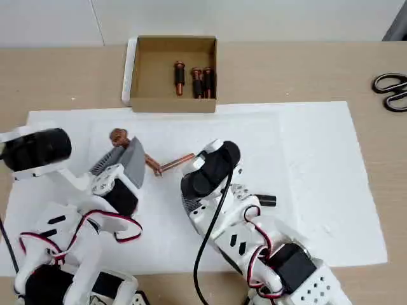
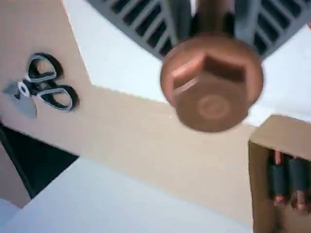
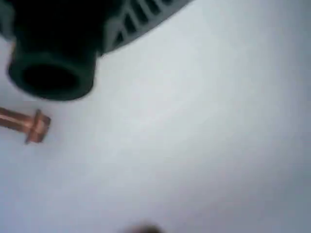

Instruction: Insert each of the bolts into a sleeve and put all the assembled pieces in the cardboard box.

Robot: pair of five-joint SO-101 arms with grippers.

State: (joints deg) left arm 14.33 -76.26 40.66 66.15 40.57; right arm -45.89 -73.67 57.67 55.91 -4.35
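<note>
My left gripper is shut on a copper bolt left of centre on the white paper; its hexagonal head sticks out between the grey fingers. My right gripper, at the paper's centre, is shut on a black sleeve held above the paper. A second copper bolt lies flat between the two grippers, just off the sleeve's open end. A loose black sleeve lies right of the right arm. The cardboard box at the back holds three assembled pieces.
White paper covers the middle of the wooden table. Black scissors lie at the far right edge, off the paper. The box's near wall touches the paper's back edge.
</note>
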